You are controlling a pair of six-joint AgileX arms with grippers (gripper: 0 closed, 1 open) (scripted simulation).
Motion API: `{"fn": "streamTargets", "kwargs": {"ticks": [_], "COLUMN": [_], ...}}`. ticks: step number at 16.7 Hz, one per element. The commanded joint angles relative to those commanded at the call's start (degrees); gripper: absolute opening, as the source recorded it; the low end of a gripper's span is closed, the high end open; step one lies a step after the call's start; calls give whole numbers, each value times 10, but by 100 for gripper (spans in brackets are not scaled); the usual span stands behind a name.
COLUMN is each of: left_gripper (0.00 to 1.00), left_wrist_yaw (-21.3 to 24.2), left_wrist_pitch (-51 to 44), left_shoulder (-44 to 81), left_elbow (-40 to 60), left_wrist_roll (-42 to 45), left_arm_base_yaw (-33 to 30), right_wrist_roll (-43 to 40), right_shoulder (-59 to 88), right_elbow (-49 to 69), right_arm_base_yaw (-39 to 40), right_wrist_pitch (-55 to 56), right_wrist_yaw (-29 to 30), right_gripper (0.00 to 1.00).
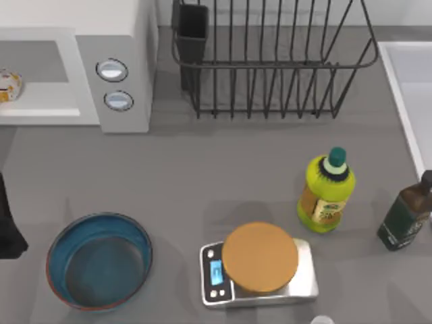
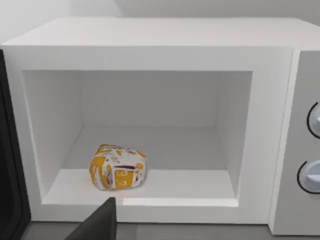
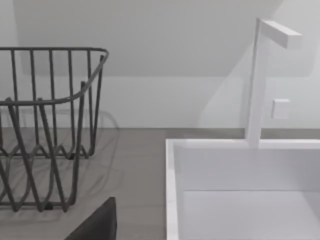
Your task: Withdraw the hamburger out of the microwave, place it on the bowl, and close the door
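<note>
The microwave [image 1: 81, 67] stands at the far left of the table with its cavity exposed, and the hamburger [image 2: 117, 167] lies on the cavity floor, toward the front and to the side away from the knobs [image 1: 112, 69]. In the top view the hamburger [image 1: 9, 85] shows at the left edge, just inside the opening. This position near the front lip should make it reachable without a deep entry into the cavity. The door [image 2: 9, 165] is swung open; its dark edge shows beside the cavity in the left wrist view, so the cavity is unobstructed and the closing step is not yet done. The bowl [image 1: 99, 260] sits near the front left of the table, well apart from the microwave, and holds nothing; its placement in front of the opening suggests a short carry once the hamburger is lifted. The left arm [image 1: 8, 229] shows as a dark shape at the left edge of the top view, between the microwave and the bowl, with its wrist camera facing the cavity. Whether the left gripper is released or clenched cannot be told. The right wrist camera faces the wire rack [image 3: 45, 130] and a white sink [image 3: 240, 190]; the right gripper's state cannot be told either. A scale [image 1: 260, 266] carrying a tan disc [image 1: 259, 258] stands just beside the bowl.
</note>
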Motion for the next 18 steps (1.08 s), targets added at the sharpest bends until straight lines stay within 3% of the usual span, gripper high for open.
{"fn": "streamTargets", "kwargs": {"ticks": [5,9,13,18], "left_gripper": [100,100,100,100], "left_wrist_yaw": [1,10,29,58], "left_wrist_pitch": [3,47,130,267], "left_shoulder": [6,88,264,571], "left_elbow": [3,44,122,249], "left_wrist_roll": [0,4,11,23], "left_arm_base_yaw": [1,9,25,51], "right_wrist_roll": [0,0,0,0], "right_shoulder": [0,0,0,0], "right_elbow": [0,0,0,0], "right_arm_base_yaw": [0,0,0,0], "right_wrist_pitch": [0,0,0,0], "right_wrist_yaw": [0,0,0,0], "right_gripper": [100,100,100,100]}}
